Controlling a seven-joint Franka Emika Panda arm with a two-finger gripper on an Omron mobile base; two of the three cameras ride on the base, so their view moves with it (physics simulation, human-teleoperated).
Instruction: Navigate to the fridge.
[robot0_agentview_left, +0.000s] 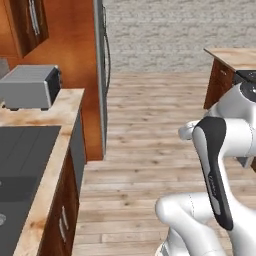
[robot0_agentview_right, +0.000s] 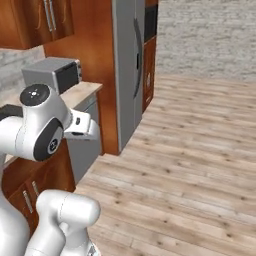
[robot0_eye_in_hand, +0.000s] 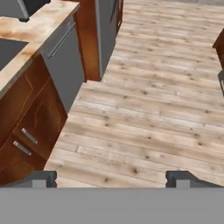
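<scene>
Facing down the length of the kitchen, the base stands on the plank floor (robot0_agentview_right: 190, 150) beside the run of wooden cabinets, with the fridge (robot0_agentview_right: 127, 65) ahead at the far end of that run, past the worktop's end. In the right base view the fridge's tall grey front is seen at a slant, a long dark handle running down it; in the left base view only its thin grey edge (robot0_agentview_left: 101, 75) shows beyond a wooden side panel (robot0_agentview_left: 80, 75), so the base is judged not yet square to the doors.

The arm is folded in close over the base, elbow high, presumably so nothing sticks out to catch the cabinets while driving. The gripper (robot0_eye_in_hand: 111, 178) points down at bare floor, its two dark tips set wide apart with nothing between them; it carries nothing, which suits a job that is only driving.

A grey toaster oven (robot0_agentview_left: 31, 86) sits near the far end of the worktop (robot0_agentview_left: 47, 170), and a dark cooktop (robot0_agentview_left: 22, 165) lies in the worktop nearer the robot. Below, a low grey panel (robot0_eye_in_hand: 65, 65) with a horizontal handle is the last unit before the fridge. An island corner (robot0_agentview_left: 232, 57) stands well apart across the floor, leaving an open lane. The remaining move looks like rolling forward, then turning toward the doors.
</scene>
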